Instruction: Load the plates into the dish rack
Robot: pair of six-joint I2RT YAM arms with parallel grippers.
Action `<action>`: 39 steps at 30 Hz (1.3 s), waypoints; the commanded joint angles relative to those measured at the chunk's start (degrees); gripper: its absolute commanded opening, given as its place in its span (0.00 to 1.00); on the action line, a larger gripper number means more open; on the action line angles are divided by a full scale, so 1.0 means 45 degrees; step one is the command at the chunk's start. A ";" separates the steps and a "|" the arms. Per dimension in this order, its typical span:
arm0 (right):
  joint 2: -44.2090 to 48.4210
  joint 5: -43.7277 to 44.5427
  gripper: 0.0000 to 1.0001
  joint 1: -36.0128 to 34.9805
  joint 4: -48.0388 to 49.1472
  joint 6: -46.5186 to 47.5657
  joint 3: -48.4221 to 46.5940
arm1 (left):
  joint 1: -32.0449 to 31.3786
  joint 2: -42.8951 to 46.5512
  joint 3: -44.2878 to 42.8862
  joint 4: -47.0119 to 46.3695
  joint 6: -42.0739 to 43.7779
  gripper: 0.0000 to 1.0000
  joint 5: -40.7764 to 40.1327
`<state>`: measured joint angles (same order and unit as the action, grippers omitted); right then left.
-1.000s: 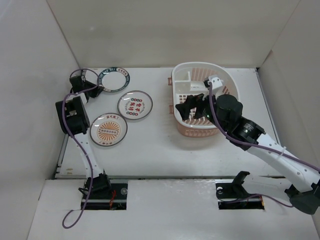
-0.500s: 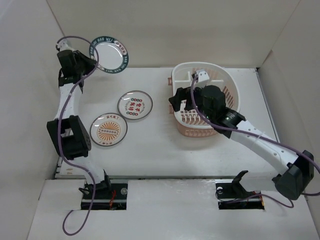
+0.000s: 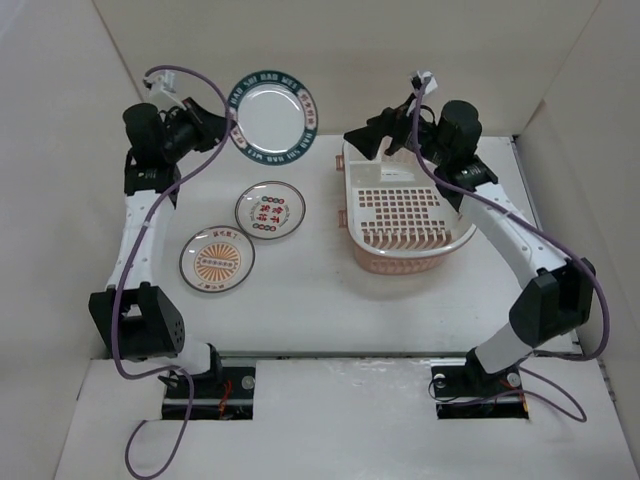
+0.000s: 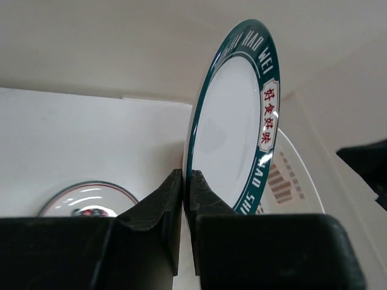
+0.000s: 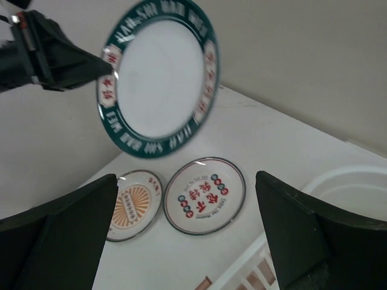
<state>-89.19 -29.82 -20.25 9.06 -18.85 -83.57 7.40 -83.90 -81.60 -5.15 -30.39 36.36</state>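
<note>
1. Left gripper [image 4: 186,181]: fingers pinched tight on the left rim of the green-rimmed plate [image 3: 273,117], holding it clear of the table [image 3: 320,300], nearly on edge, white face turned toward the dish rack [image 3: 400,258].
2. Right gripper [image 3: 362,140]: fingers spread wide, nothing between them, hovering over the far left corner of the dish rack and pointing leftward at the held plate without touching it.
3. Nearest to the arm bases: orange-sunburst plate [image 3: 217,258], lying flat on the table, well to the left of the dish rack, level with its near end.
4. A little farther: red-and-black-character plate [image 3: 270,210], also flat, left of the dish rack's middle, between the sunburst plate and the rack. Rims of these two plates very close; contact not clear.
5. Farther right: dish rack standing on the table, slotted floor and pink near wall showing in the top view, apart from both flat plates.
6. Farthest: green-rimmed plate in the air, just left of the dish rack's far left corner, a visible gap separating it from the rack rim and the right gripper.
</note>
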 commanded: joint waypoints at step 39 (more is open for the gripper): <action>0.3392 1.4373 0.00 -0.3409 -0.7301 -0.0458 -0.0100 | -0.5782 0.1574 -0.3231 0.6044 0.2436 1.00 -0.9677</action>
<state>-75.94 11.75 -34.70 -15.64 -23.46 -81.41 -16.12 -80.36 -92.20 15.35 -23.40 7.66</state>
